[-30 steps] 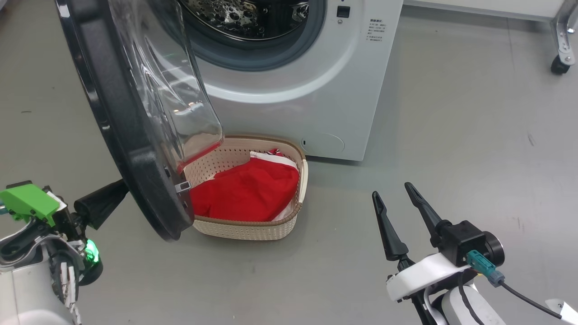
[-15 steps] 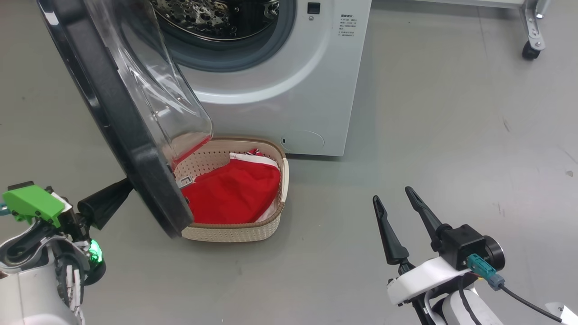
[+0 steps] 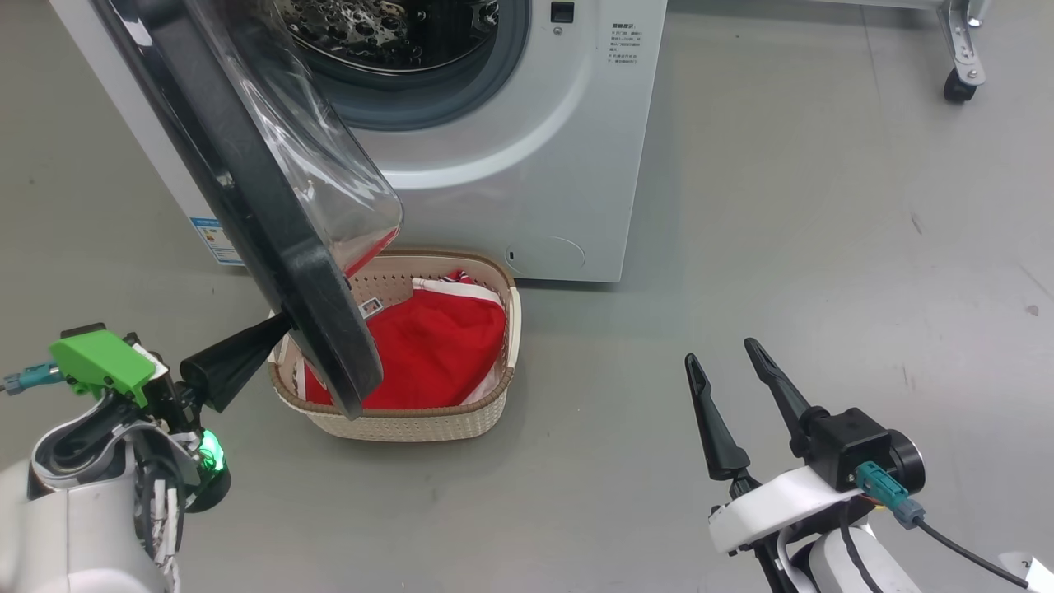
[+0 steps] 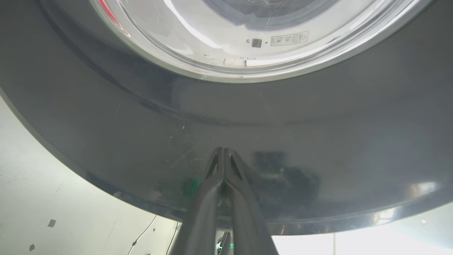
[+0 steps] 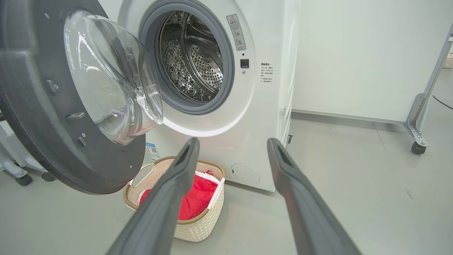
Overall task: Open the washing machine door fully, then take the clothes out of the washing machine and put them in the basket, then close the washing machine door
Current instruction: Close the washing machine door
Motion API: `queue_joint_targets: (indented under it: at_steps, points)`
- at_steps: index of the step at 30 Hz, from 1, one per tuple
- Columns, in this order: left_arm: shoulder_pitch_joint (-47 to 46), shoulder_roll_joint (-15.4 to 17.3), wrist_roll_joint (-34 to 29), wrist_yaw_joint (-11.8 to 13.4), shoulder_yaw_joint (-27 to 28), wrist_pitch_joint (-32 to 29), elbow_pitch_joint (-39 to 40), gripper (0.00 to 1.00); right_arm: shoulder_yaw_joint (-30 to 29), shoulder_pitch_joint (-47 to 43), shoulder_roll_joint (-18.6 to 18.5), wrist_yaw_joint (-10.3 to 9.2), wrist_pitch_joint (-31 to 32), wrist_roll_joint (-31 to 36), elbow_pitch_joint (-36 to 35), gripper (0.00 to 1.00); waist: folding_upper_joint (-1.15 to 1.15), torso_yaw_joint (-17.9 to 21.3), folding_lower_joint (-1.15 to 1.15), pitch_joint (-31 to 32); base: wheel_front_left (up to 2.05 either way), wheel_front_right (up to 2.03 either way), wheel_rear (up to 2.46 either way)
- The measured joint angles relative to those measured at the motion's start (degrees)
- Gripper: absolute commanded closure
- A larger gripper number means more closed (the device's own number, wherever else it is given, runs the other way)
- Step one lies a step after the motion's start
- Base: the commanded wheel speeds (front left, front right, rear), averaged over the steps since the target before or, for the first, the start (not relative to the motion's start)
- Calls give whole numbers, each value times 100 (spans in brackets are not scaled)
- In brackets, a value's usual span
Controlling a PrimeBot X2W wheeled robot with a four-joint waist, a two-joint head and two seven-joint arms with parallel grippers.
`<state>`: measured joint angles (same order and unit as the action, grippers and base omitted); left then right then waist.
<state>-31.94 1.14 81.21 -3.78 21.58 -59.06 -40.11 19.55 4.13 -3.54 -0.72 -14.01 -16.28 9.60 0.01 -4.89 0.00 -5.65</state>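
Against the outer face of the washing machine door [image 3: 280,247], the left gripper [image 4: 223,152] has its two fingers pressed together with nothing between them, their tips on the glossy black rim below the glass bowl. The right gripper [image 3: 720,350] hangs well out in front of the washing machine [image 3: 510,189], off its right corner, fingers spread wide and empty, as they were a second ago. Since then the head camera has shifted, yet the door has also swung nearer to the machine's front: its lower edge now crosses the middle of the basket [image 3: 412,412], whose left end has come into sight, and the left gripper has followed it. The clothes [image 3: 436,346] lie red in the basket, which sits on the floor right at the foot of the machine below its opening. The steel drum [image 5: 191,60] looks bare. A small blue label [image 3: 216,240] shows low on the machine's front left. Beside the opening there is a block of print [image 3: 623,48] too small to read, and a warning sticker [image 5: 236,32] just outside the gasket ring. The floor [image 3: 823,247] is smooth grey with faint scuffs; right of the machine a white wall [image 5: 354,53] and a metal leg on a caster [image 3: 959,49] stand.
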Motion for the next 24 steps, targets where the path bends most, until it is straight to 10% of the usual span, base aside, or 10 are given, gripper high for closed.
queue_joint_targets:
  at_steps: [14, 24]
  points:
    - [392, -8, 80, -66, -465, 700, 190, 100, -181, -87, 2, -52, -1, -40, -32, 0, 0, -216, 0, 138, 0, 0, 0]
    - [1001, 103, -1315, -312, -898, 1740, 981, 100, -289, -226, -1, -54, -42, -73, -107, 0, 0, -426, 0, 320, 0, 0, 0]
